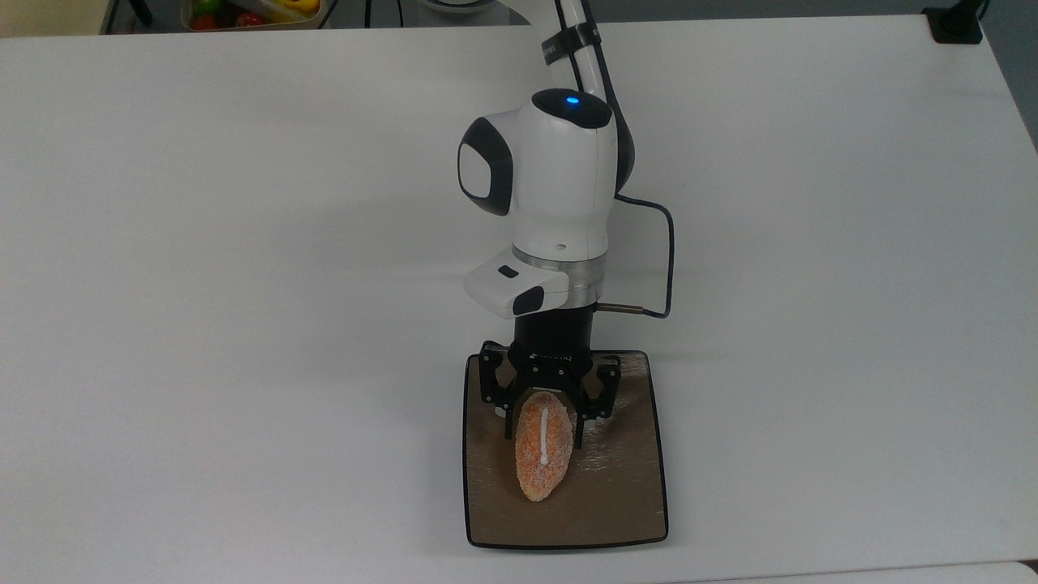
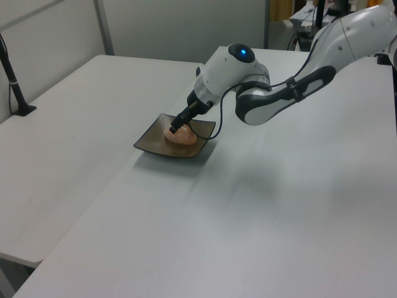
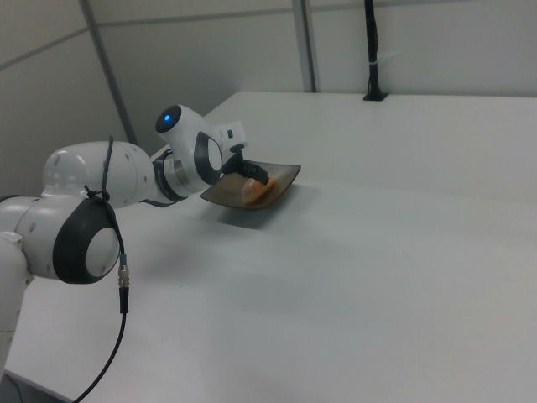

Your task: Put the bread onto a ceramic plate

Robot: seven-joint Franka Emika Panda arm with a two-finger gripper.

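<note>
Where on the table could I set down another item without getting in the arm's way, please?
The white table is bare on both sides of the arm in the top view. It is crowded at the ceramic plate, where the gripper has let go of the bread.

The plain white surface (image 1: 243, 243) carries one square glossy brown ceramic plate (image 1: 624, 495) near the top view's bottom edge.

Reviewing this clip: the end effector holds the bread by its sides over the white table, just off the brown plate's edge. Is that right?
Not quite. The end effector has let go of the bread, and the bread is on the brown plate, well inside its rim, not over the white table. The top view shows plate surface on every side of the bread.
</note>
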